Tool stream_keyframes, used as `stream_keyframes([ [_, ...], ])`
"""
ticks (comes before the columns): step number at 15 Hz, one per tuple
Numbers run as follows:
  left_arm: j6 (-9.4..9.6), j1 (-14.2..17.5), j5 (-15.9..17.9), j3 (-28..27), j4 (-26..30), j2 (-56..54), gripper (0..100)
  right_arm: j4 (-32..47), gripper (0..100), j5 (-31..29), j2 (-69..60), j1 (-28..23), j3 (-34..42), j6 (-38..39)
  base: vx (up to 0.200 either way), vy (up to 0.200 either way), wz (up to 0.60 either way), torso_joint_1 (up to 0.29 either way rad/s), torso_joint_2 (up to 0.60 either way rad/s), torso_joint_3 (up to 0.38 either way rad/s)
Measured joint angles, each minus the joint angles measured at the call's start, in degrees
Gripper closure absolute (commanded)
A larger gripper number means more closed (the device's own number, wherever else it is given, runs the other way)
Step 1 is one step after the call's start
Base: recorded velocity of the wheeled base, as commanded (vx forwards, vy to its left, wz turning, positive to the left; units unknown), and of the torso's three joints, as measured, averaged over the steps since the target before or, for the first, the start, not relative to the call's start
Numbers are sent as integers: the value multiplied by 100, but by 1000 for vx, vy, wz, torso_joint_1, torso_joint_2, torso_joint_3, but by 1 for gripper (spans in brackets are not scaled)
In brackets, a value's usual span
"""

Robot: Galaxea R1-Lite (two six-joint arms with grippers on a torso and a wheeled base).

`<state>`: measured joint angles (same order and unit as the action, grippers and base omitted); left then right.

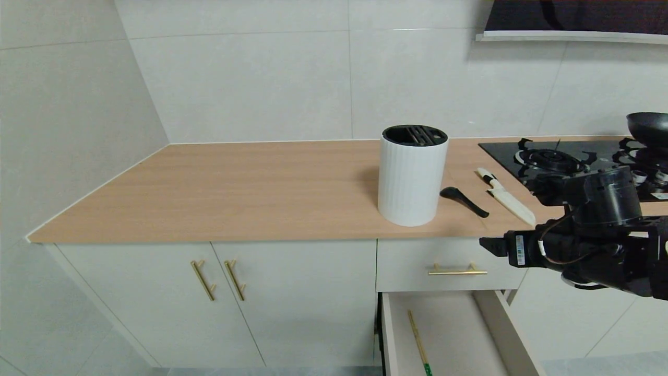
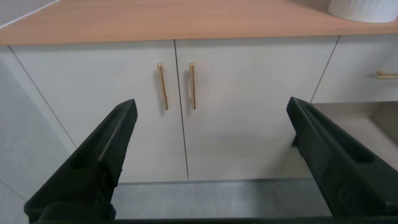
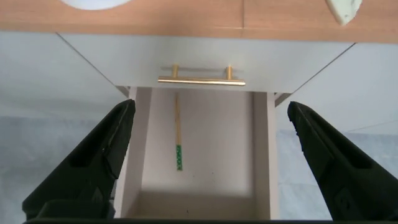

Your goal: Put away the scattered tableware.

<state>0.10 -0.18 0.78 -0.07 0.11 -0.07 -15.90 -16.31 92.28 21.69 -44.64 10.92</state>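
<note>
On the wooden countertop point(image 1: 235, 183) a black spoon point(image 1: 463, 200) and a white-bladed knife point(image 1: 505, 196) lie to the right of a white cylindrical holder point(image 1: 412, 177) with a slotted black top. One chopstick with a green end point(image 1: 419, 342) point(image 3: 178, 140) lies in the open lower drawer point(image 1: 490, 324) point(image 3: 261, 155). My right gripper point(image 1: 493, 245) point(image 3: 211, 112) hangs open and empty in front of the counter edge, above that drawer. In front of the double cabinet doors point(image 2: 180, 106), my left gripper point(image 2: 211, 112) is open and empty.
A closed upper drawer with a gold handle point(image 1: 457, 270) point(image 3: 200, 79) sits just above the open one. A gas hob point(image 1: 553, 156) with a black pan point(image 1: 649, 128) fills the counter's right end. The cabinet doors carry gold handles point(image 1: 219, 279). The counter's left half is bare wood.
</note>
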Motion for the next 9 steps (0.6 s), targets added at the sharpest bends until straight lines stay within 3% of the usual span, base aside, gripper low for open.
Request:
stream_keyframes([
  [3,0,0,1,0,-1,0,0,82,0,145,-78,-210,-11,-318,0,0,0,9,-17,-11],
  [9,0,0,0,0,-1,0,0,972,0,1498,7,-987,-1092,-742,0,0,0,0,0,0],
])
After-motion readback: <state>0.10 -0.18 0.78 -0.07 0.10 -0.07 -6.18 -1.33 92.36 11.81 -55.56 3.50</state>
